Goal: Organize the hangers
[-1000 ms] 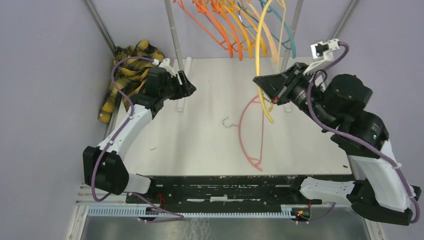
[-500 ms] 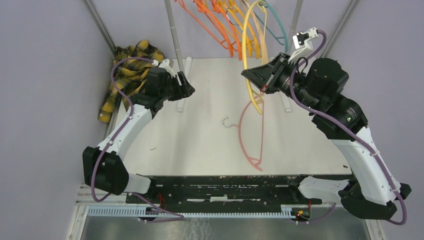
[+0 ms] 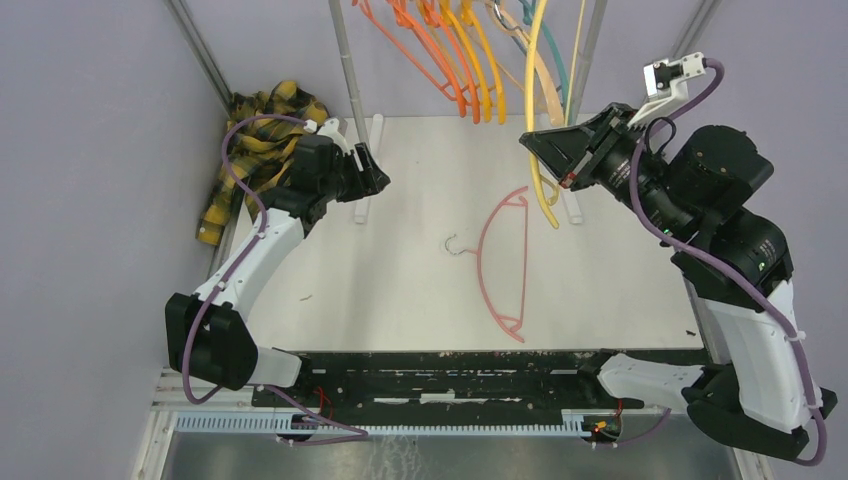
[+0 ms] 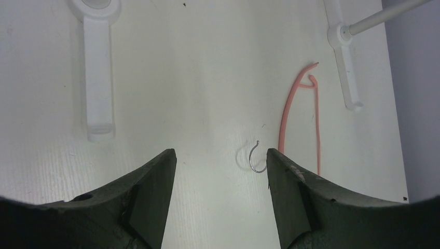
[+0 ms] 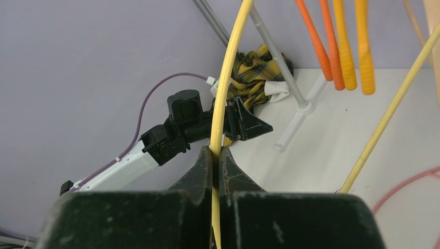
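My right gripper (image 3: 532,144) is shut on a yellow hanger (image 3: 536,120) and holds it upright in the air, close to the rack's right pole. In the right wrist view the jaws (image 5: 214,151) pinch the yellow hanger's thick curved arm. A pink hanger (image 3: 523,250) with a metal hook (image 3: 455,246) lies flat on the table's middle. It also shows in the left wrist view (image 4: 283,124). Several orange (image 3: 440,55), yellow-orange (image 3: 482,60), teal (image 3: 560,75) and pale hangers hang at the top. My left gripper (image 3: 380,178) is open and empty above the table's left side (image 4: 220,155).
A yellow-and-black plaid shirt (image 3: 255,150) lies heaped at the table's back left corner. Grey upright poles (image 3: 348,70) (image 3: 588,60) rise from white feet (image 4: 98,78) (image 4: 347,67) on the table. Pale lavender walls close in both sides.
My right gripper swung left with the yellow hanger, then back right and up toward the rack. The pink hanger and the left arm have not moved.
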